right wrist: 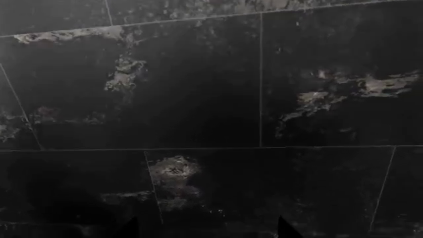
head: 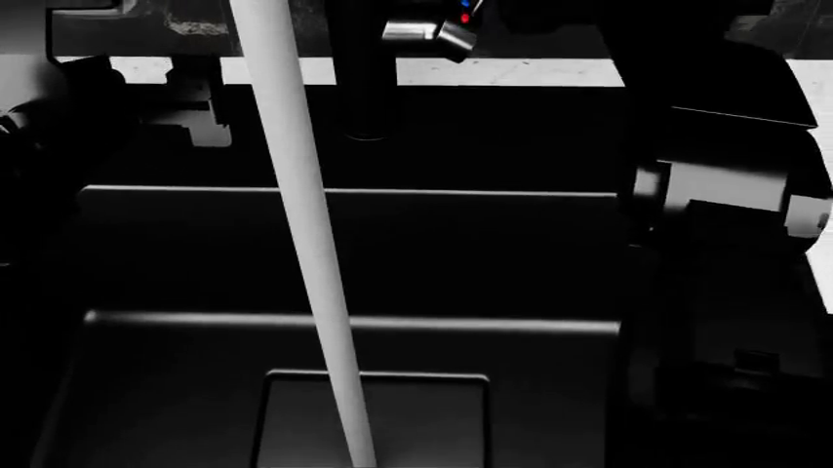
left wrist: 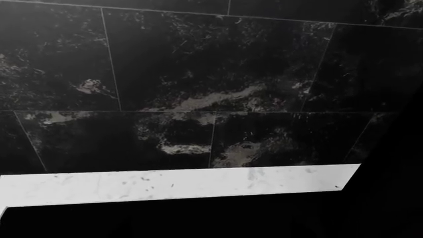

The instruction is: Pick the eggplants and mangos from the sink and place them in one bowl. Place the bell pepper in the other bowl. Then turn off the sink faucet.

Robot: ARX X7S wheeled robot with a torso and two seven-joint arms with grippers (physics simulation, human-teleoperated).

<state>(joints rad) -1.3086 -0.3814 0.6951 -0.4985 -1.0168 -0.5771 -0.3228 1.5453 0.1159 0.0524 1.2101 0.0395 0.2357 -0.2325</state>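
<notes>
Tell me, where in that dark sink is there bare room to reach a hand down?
The sink floor shows nothing lying on it. Bare room lies left of the water stream, toward the left wall, and right of it, up to the right arm. It is crowded at the back, round the faucet column and lever.

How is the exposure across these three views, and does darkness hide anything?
Head view: very dark; the black sink and faucet column merge into shadow, only the white water stream and silver lever read clearly. Left wrist view: dim marbled tiles, one bright countertop strip. Right wrist view: dim tiles only, gripper tips barely silhouetted.
</notes>
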